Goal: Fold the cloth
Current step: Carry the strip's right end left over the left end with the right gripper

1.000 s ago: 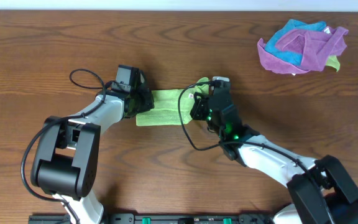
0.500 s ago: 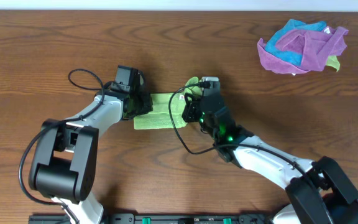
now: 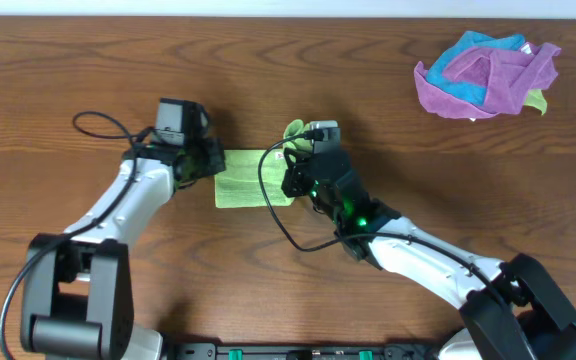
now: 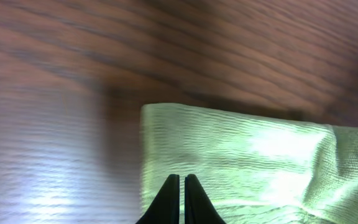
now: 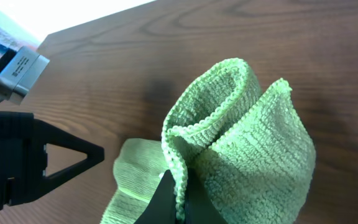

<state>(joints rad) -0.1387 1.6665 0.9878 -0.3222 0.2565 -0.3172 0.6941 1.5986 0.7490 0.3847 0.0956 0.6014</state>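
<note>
The cloth [image 3: 243,178] lies near the middle of the table [image 3: 68,80], between the two grippers. The left gripper [image 3: 211,160] sits at the cloth's left edge, its tips just over the cloth. The right gripper [image 3: 290,175] is at the right end, where a fold of the cloth stands up out of its pinch. A pile of other cloths [image 3: 488,72] lies well apart, at the table's far right.

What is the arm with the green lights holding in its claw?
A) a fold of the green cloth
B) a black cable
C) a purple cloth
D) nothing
A: the right claw is pinched shut on a raised fold of the cloth.
</note>
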